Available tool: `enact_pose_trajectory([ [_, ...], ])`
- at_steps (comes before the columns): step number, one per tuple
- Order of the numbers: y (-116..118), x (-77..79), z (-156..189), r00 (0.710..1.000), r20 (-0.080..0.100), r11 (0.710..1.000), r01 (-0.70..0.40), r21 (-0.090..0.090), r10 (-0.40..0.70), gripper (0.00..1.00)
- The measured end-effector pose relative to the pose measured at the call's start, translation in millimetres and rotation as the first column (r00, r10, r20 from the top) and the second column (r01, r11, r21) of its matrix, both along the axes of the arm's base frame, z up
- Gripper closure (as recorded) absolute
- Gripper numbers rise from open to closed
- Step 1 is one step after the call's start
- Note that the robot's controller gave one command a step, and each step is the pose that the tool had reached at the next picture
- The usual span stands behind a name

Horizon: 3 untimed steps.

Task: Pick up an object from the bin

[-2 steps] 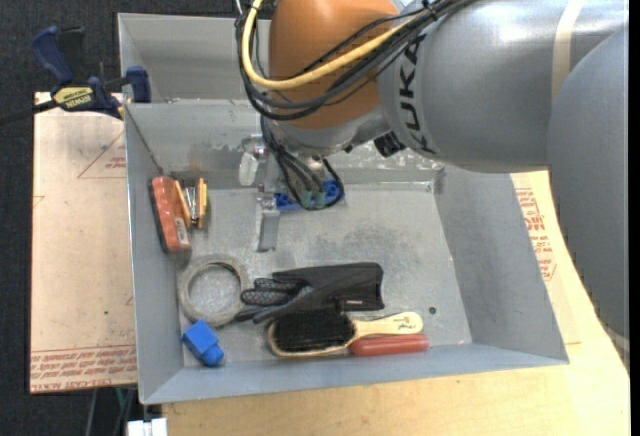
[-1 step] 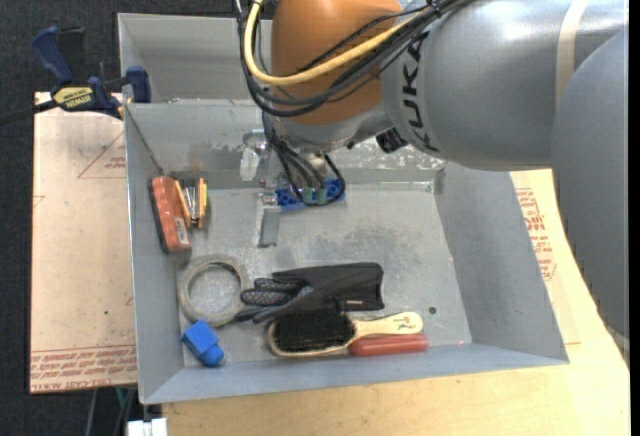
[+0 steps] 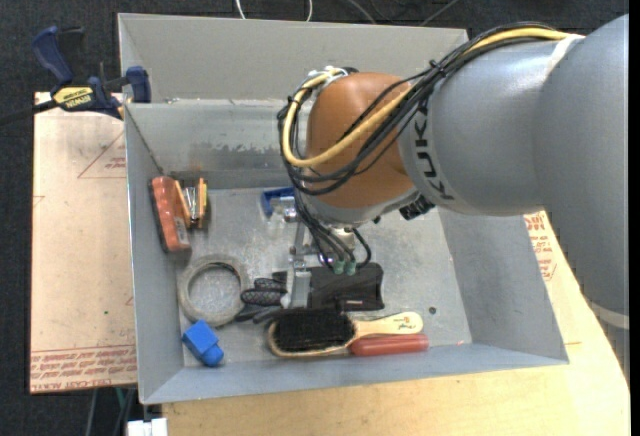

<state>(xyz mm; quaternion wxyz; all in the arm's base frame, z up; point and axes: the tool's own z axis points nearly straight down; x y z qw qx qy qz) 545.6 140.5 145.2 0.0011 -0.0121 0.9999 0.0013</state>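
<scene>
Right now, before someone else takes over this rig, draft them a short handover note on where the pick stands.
Gripper: low in the middle of the bin, right beside a black boxy thing; whether it grips anything cannot be told.
Things: hairbrush along the near wall, tape roll and blue block at the near left, orange stapler by the left wall.
Done: arm is down in the bin.
Left: grip one thing and lift it out.

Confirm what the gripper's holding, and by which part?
Cannot tell. The gripper sits low against a black rectangular block mid-bin; no hold on it is visible.
</scene>
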Motion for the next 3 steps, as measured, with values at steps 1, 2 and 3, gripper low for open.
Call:
enact_pose_trajectory([
  [1, -45.2, -30.5, 11.1, 0.975, 0.005, 0.975, 0.224, 0.006, -0.224, 0.0],
  [2, -49.4, -39.4, 2.2, 0.996, 0.002, 0.996, 0.09, 0.003, -0.09, 0.0],
  [3, -66.8, -50.1, -65.3, 0.964, 0.009, 0.964, 0.267, 0.009, -0.267, 0.0],
])
